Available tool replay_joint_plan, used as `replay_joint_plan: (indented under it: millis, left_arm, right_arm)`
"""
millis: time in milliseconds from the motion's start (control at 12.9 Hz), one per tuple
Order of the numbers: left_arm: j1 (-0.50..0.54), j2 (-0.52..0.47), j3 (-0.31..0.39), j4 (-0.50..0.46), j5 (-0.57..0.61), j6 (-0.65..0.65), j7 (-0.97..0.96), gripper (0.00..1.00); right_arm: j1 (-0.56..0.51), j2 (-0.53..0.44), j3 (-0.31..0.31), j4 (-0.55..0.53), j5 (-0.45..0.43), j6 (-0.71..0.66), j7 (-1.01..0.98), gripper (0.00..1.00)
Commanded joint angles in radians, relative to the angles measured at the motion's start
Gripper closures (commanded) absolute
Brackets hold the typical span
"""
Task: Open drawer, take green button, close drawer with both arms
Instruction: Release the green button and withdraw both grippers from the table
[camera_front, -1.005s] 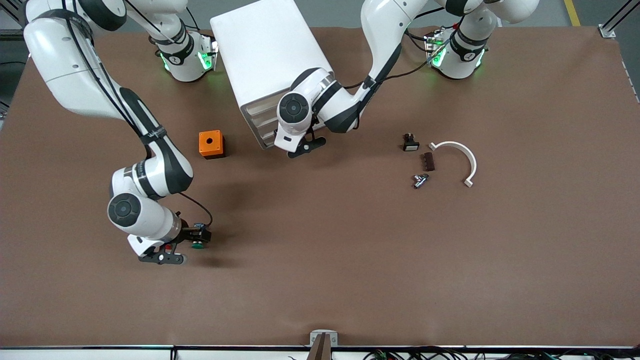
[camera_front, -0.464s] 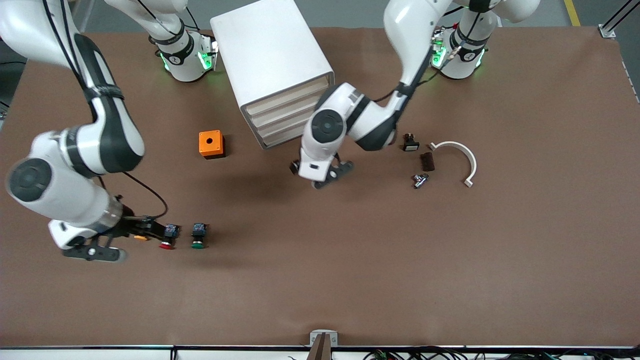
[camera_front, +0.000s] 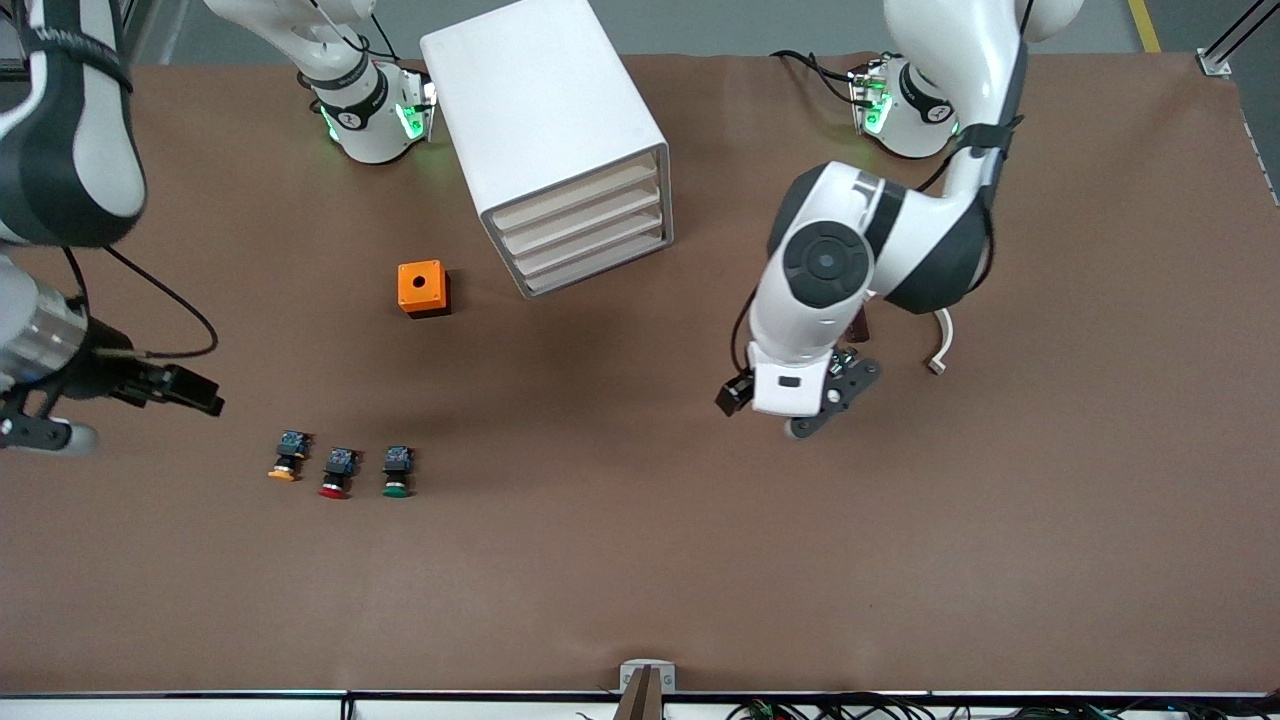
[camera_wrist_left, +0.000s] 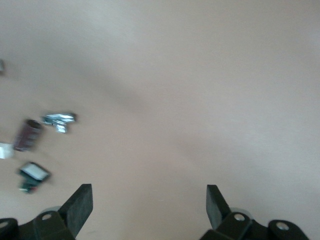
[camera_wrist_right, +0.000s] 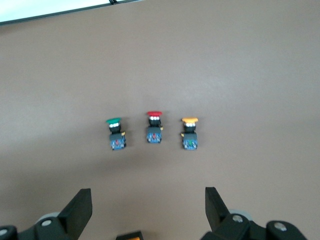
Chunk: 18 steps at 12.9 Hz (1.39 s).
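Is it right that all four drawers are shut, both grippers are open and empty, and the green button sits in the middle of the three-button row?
Not quite. The green button is at the end of the row, toward the left arm's end; the red button is in the middle, as the front view shows. The drawers are shut, and the left gripper and right gripper are open and empty.

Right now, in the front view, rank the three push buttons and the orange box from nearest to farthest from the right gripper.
From the right gripper, open above the table:
1. Yellow-orange-capped button, row's end toward the right arm's end.
2. Red-capped button, middle.
3. Green-capped button, row's end toward the left arm's end, and orange box, near the cabinet: too close to call.
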<state>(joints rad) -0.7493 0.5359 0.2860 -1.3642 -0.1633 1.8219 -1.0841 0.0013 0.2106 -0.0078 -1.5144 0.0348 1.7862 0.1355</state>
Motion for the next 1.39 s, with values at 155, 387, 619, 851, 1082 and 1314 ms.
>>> replay_joint_plan:
  millis: [155,387,619,851,1082,1314]
  left_arm:
    - [0.142,-0.174,-0.004,-0.021,0.036,-0.098,0.289,0.00]
    - [0.232,-0.278,-0.004,-0.020,0.036,-0.226,0.514,0.00]
    - [0.280,-0.364,-0.002,-0.021,0.094,-0.306,0.654,0.00]
    - [0.323,-0.413,-0.008,-0.023,0.122,-0.358,0.748,0.00]
    - [0.451,-0.461,-0.089,-0.032,0.123,-0.391,0.834,0.00]
    - [0.559,-0.481,-0.218,-0.041,0.168,-0.388,0.840,0.00]
  right_arm:
    - [0.032,-0.192,-0.058,-0.127,0.023,-0.019,-0.007,0.00]
    - [0.036,-0.221,-0.058,-0.133,0.011,-0.025,-0.008,0.00]
    - [0.034,-0.234,-0.058,-0.136,-0.022,-0.027,-0.008,0.00]
    - [0.034,-0.228,-0.052,-0.121,-0.026,-0.059,-0.013,0.00]
    - [0.032,-0.226,-0.052,-0.086,-0.026,-0.064,-0.013,0.00]
    - [0.022,-0.224,-0.047,-0.072,-0.026,-0.064,-0.014,0.00]
